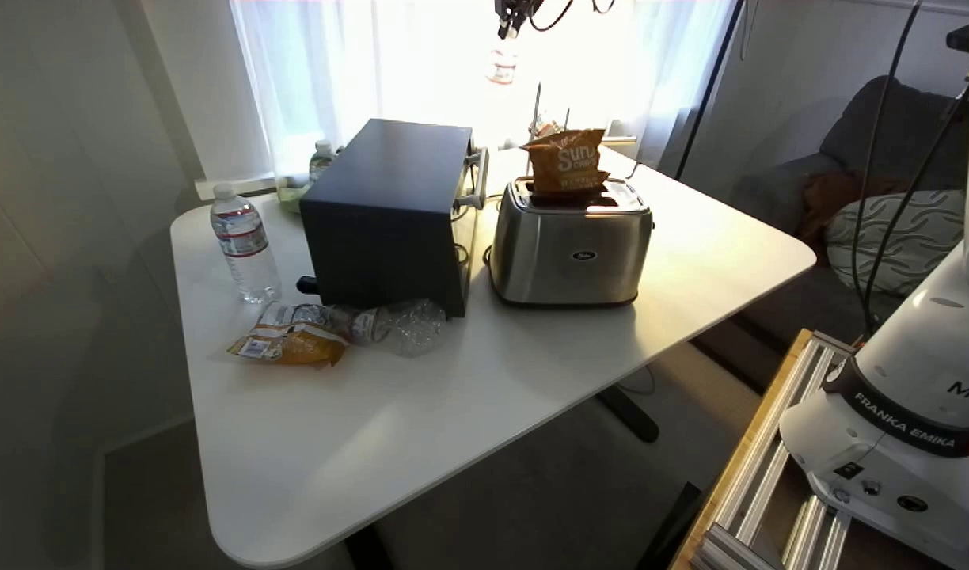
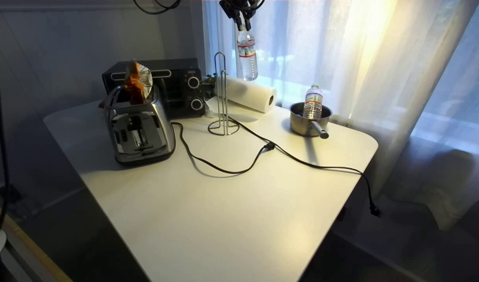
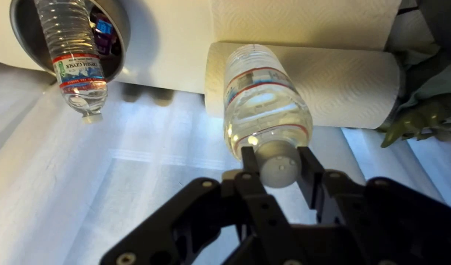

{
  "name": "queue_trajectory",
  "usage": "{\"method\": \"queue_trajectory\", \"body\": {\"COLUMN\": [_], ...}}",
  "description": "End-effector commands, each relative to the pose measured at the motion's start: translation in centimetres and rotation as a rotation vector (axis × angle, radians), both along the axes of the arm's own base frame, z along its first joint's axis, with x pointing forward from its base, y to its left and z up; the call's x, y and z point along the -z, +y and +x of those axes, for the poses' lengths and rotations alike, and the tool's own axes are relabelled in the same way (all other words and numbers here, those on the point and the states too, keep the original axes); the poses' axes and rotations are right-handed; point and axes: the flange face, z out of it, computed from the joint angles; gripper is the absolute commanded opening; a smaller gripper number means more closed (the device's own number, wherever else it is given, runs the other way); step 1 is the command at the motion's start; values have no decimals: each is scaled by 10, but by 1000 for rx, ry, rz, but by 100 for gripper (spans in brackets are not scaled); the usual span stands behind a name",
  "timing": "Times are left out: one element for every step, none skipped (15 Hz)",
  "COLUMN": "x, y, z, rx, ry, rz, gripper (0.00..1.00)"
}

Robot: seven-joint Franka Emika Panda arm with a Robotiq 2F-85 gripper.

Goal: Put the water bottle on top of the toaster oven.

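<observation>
The water bottle (image 2: 247, 58) is clear plastic with a white cap and a red-edged label band. It hangs almost upright in the air, above the paper towel roll in the wrist view (image 3: 268, 106). It looks washed out against the window in an exterior view (image 1: 502, 68). My gripper (image 3: 274, 158) is shut on its cap, one finger on each side; it also shows in an exterior view (image 2: 244, 26). The toaster oven (image 1: 381, 237) is a dark box with a bare flat top; its knobs face out in an exterior view (image 2: 192, 103). The bottle is beside and higher than it.
The silver toaster (image 1: 571, 257) holds a chip bag (image 1: 568, 162). A wire stand (image 2: 224, 102), paper towel roll (image 2: 247, 94) and cords (image 2: 231, 171) are near the oven. A pot (image 2: 298, 125) holds another bottle (image 2: 313, 103). More bottles (image 1: 245, 249) and a bag (image 1: 294, 344) lie around the oven.
</observation>
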Motion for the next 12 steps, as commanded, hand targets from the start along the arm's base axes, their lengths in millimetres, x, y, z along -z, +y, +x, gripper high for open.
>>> {"method": "queue_trajectory", "body": {"x": [-22,-22,-23,-24,-25,-25,-12,-12,-12,-13,-13,-12], "y": [31,38,44,51,57,61,51,55,58,59,59,59], "z": [-33,-39,-45,-52,-59,-67,-37,-43,-49,-53,-55,-56], "rx": [-124,-148,-174,-196,-214,-230,-190,-202,-209,-213,-214,-215], "ry": [-55,-58,-70,-79,-84,-88,-57,-59,-57,-54,-52,-50], "rz": [-41,-49,-60,-67,-69,-79,-53,-55,-56,-56,-57,-56], "gripper": [9,9,9,9,8,8,31,31,31,31,31,31]}}
